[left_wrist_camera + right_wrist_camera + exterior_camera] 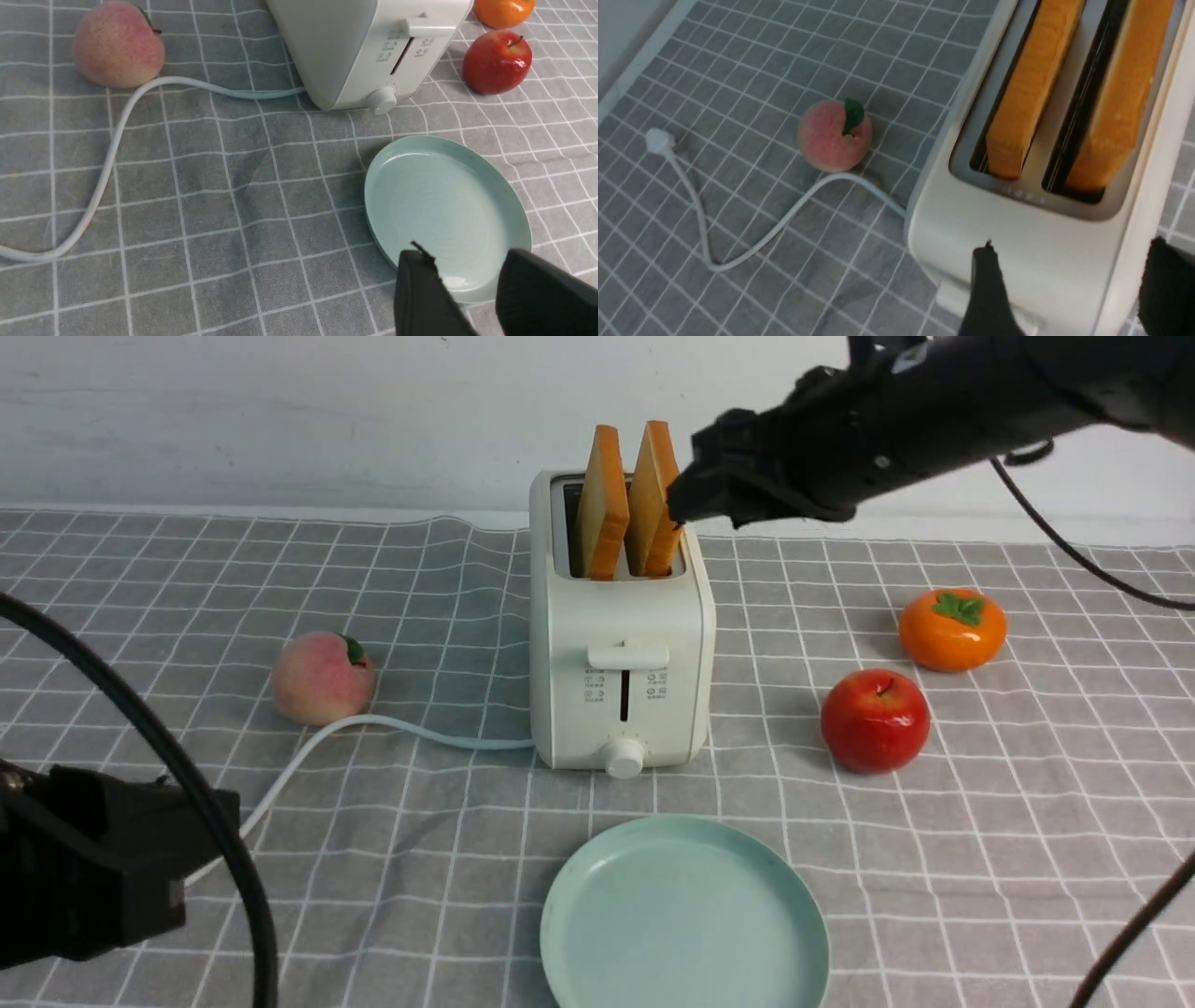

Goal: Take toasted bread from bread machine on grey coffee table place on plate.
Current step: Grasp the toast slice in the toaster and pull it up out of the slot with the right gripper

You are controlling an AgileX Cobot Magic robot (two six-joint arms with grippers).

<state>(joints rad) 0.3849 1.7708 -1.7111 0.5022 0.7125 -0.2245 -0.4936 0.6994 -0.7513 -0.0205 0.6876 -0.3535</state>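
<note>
— Where is our toast [602, 504]?
— Upright in the toaster [621, 653], edges running near to far. Our right gripper [674, 509], spread and empty, hovers just right of the right slice [653, 495]; our left gripper [476, 294], parted, hangs near-left.

Bright, even light fills all views; shadows on the bench [1027, 859] are faint and soft-edged. A small sheen marks the plate [462, 287] rim; the right tool [1071, 247] looks blurred up close.
</note>
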